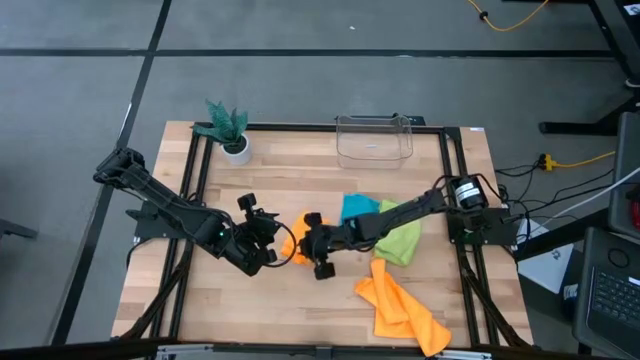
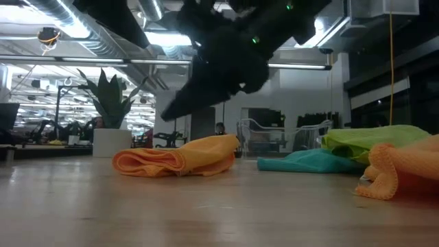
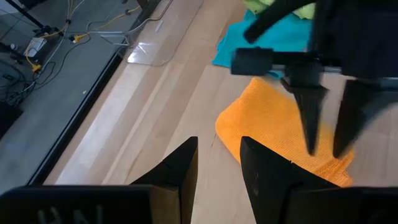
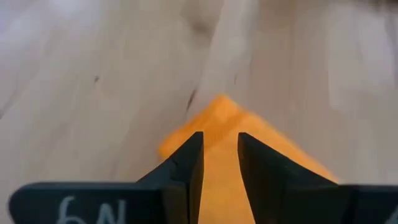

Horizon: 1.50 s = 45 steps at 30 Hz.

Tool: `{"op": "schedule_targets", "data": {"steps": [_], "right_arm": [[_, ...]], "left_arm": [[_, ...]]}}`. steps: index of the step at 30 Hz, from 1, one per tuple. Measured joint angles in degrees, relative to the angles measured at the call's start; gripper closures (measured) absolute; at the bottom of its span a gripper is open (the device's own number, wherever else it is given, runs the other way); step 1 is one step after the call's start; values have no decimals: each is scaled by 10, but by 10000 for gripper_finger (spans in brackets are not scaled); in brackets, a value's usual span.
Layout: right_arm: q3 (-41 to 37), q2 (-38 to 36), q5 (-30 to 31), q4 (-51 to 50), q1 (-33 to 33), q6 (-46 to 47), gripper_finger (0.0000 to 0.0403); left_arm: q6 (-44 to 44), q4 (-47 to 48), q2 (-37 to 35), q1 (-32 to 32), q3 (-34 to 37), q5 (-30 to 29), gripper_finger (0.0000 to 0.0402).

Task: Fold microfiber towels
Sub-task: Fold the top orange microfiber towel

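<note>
The wooden table [image 1: 200,290] carries four towels: a folded orange towel [image 1: 293,243] at centre, a teal towel [image 1: 357,207] touching a lime green towel [image 1: 404,238], and a second orange towel [image 1: 400,305] near the front edge. A clear bin [image 1: 374,140] and potted plant [image 1: 230,128] stand along the far edge.

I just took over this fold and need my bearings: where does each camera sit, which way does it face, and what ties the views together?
High view: overhead, facing down on the table at an angle; both arms show, left gripper and right gripper meeting over the folded orange towel.
Low view: at tabletop height, looking level across; dark arm links overhead.
Left wrist view: facing past its own open fingers at that towel and the right gripper.
Right wrist view: facing down past its own open fingers.
Shared: the folded orange towel appears in all four.
</note>
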<state>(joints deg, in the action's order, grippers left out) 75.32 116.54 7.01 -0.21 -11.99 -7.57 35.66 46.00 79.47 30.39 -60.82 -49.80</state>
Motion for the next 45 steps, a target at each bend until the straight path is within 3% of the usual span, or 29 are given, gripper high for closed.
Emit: {"op": "schedule_targets", "data": {"steps": [4, 7, 9, 17, 35, 45], "right_arm": [[-36, -2, -26, 13, 40, 60, 301], [-80, -2, -146, 114, 51, 65, 301], [-115, -5, -184, 189, 47, 55, 301], [-238, -11, -110, 494, 58, 59, 301], [-239, -5, -111, 449, 86, 79, 301], [-175, 100, -85, 477, 80, 88, 301]], "left_arm": [[1, 0, 0, 0, 0, 0, 289], [0, 0, 0, 0, 0, 0, 289], [0, 0, 0, 0, 0, 0, 289], [-1, -1, 0, 0, 0, 0, 289], [-3, -3, 0, -2, 0, 0, 289], [-4, -2, 0, -3, 0, 0, 289]]}}
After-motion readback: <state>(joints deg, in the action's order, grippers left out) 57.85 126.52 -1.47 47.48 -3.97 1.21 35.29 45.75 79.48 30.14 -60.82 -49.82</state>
